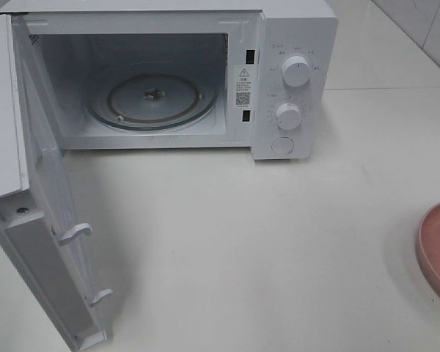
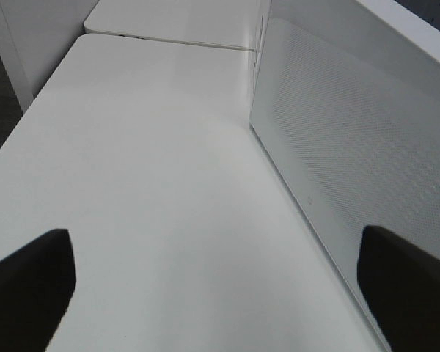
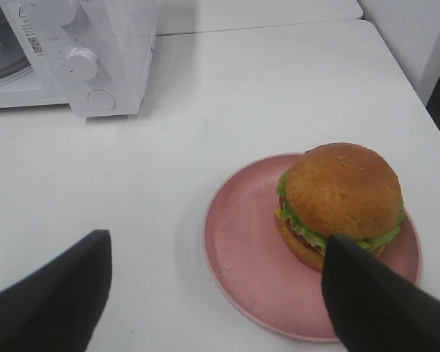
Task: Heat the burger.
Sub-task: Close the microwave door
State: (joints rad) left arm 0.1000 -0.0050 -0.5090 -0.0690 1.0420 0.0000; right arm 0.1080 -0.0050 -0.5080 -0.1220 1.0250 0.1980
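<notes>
The microwave [image 1: 154, 81] door [image 1: 44, 213] is swung wide, so the turntable [image 1: 152, 99] is exposed for loading. The burger [image 3: 341, 202] is kept on the plate [image 3: 242, 249] at the table's three o'clock edge. The right gripper [image 3: 216, 293] is held spread above it, empty; the left gripper [image 2: 220, 279] is likewise parted, empty.

Microwave [image 1: 293, 81] bears a warning-triangle sticker [image 1: 243, 86]; its print is unreadable

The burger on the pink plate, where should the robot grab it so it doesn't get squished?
Probably not the burger itself: its bun is round and its layers are stacked. Better to pinch the pink plate by its raised rim on the bare side, where the burger sits off-centre, and carry both with the open right end effector.
</notes>
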